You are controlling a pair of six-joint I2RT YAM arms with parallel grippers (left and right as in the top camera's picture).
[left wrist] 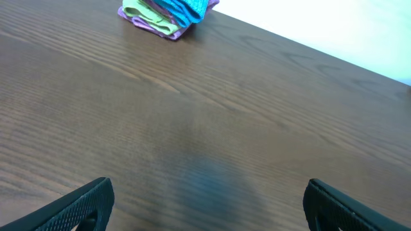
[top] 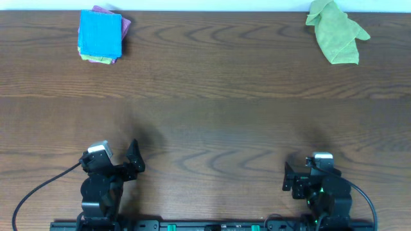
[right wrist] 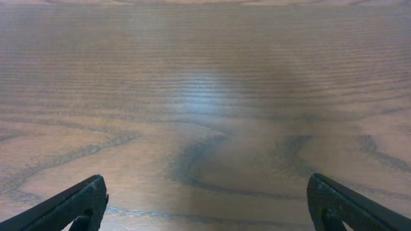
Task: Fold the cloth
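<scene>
A crumpled green cloth [top: 335,31] lies at the far right corner of the wooden table. A stack of folded cloths [top: 101,35], blue on top with purple and green beneath, sits at the far left; it also shows in the left wrist view [left wrist: 168,14]. My left gripper [top: 133,160] is open and empty near the front edge, its fingers spread in the left wrist view [left wrist: 209,205]. My right gripper [top: 290,176] is open and empty near the front edge on the right, over bare wood [right wrist: 205,202].
The wooden table [top: 212,109] spans the view. Its far edge runs just behind the two cloth piles. The arm bases stand at the front edge.
</scene>
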